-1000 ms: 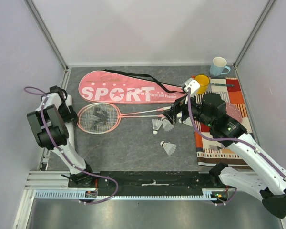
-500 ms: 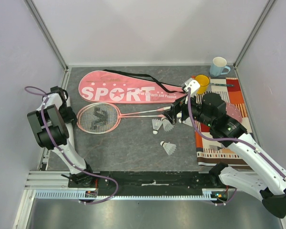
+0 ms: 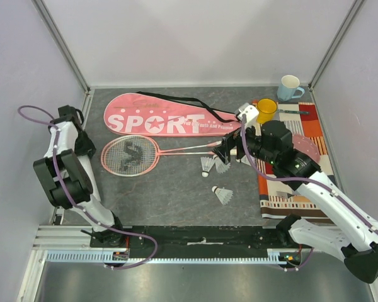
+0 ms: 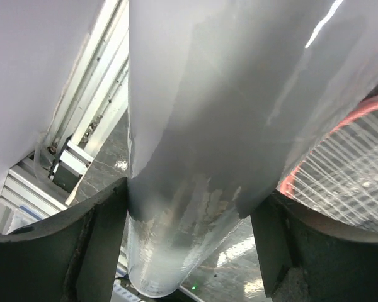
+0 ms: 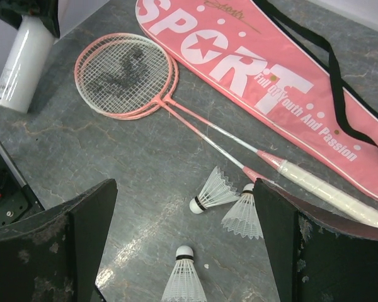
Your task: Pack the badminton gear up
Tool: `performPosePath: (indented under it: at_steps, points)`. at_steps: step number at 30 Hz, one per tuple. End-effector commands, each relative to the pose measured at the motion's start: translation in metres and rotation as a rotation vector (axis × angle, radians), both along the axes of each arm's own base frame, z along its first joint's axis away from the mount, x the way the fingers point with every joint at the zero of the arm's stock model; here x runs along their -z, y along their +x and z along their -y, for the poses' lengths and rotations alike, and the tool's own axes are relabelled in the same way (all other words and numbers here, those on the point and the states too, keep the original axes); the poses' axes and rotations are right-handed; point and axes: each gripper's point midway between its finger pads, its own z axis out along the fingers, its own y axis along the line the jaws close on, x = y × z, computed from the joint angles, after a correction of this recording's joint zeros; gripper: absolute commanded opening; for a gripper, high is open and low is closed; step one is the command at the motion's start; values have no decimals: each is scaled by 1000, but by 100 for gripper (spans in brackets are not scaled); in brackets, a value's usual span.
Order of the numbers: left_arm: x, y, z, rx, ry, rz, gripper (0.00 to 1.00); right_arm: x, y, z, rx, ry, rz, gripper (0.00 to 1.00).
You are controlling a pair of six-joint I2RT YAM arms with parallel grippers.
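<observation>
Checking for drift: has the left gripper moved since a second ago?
Yes: the left gripper, on the white tube, shifted left, away from the rackets.

A grey marbled tabletop [image 5: 113, 182] is lying under the right gripper [image 5: 184, 214] — soft light is glinting off it. Ahead of that gripper pale lilac walls [image 3: 201, 38] are closing the space in, aluminium posts [image 3: 60, 43] are running up the corners, and a metal rail [image 3: 69, 255] is lying behind it
</observation>
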Motion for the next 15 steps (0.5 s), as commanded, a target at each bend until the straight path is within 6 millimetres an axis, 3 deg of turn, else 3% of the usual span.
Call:
performPosePath:
  at_steps: [1,6,11,15]
  points:
    - [-68,27,-1,-59,37,255,52,-14,2,-10,-29,37,7,98]
    - [-109,33,9,-34,34,415,43,-11,7,-13,-21,29,-10,98]
    - [-135,32,24,16,11,537,38,-1,14,-15,-8,7,-40,98]
    - [-159,34,63,121,-41,688,34,5,16,-19,-7,3,-67,98]
